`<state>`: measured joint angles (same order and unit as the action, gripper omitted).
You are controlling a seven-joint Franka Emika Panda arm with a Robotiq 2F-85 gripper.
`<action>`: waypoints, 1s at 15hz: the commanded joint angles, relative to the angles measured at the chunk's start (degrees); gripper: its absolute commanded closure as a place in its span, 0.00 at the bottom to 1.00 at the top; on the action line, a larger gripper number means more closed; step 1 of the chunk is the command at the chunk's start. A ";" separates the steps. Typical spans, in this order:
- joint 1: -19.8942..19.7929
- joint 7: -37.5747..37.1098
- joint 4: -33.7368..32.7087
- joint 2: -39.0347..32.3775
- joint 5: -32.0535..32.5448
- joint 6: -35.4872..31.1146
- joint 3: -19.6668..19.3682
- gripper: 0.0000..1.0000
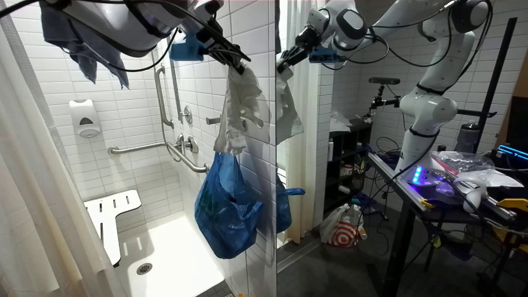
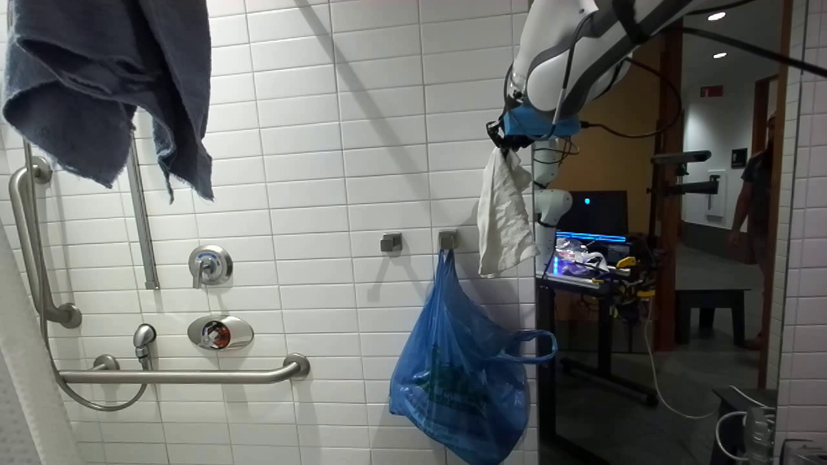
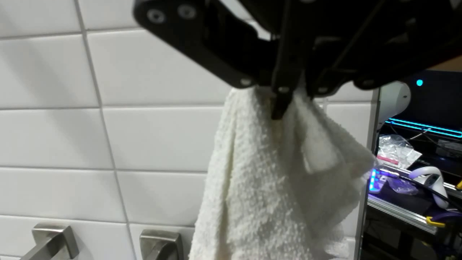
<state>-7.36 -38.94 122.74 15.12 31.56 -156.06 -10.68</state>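
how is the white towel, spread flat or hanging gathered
Hanging gathered: the claw pinches the towel near its top, and it drops in loose folds in the wrist view.

In the wrist view the top edge cropped the claw (image 3: 280, 103) and the bottom edge the white cloth (image 3: 249, 187), while in an exterior view the dark towel (image 2: 110, 84) ran off the top and the blue bag (image 2: 468, 400) bore illegible print (image 2: 446, 374).

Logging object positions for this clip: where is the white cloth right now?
In an exterior view, right of centre, the white cloth hangs from the gripper, just right of the hook holding the blue bag.
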 commanded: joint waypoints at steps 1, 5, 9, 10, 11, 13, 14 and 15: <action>0.00 0.00 0.00 0.00 0.00 0.00 0.00 0.94; 0.00 0.00 0.00 0.00 0.00 0.00 0.00 0.94; -0.35 -0.85 -0.48 -0.57 0.96 -0.20 0.39 0.99; -0.37 -0.94 -0.68 -0.80 1.20 -0.42 0.50 0.99; -0.28 -0.88 -0.94 -1.18 1.18 -0.65 0.53 0.99; -0.10 -0.73 -1.35 -1.82 1.05 -0.80 0.68 0.99; -0.14 -0.85 -1.66 -2.31 1.26 -0.95 0.84 0.99; -0.08 -0.90 -2.04 -2.91 1.27 -1.02 1.02 0.99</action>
<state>-7.32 -38.93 122.60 14.07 31.55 -156.52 -10.41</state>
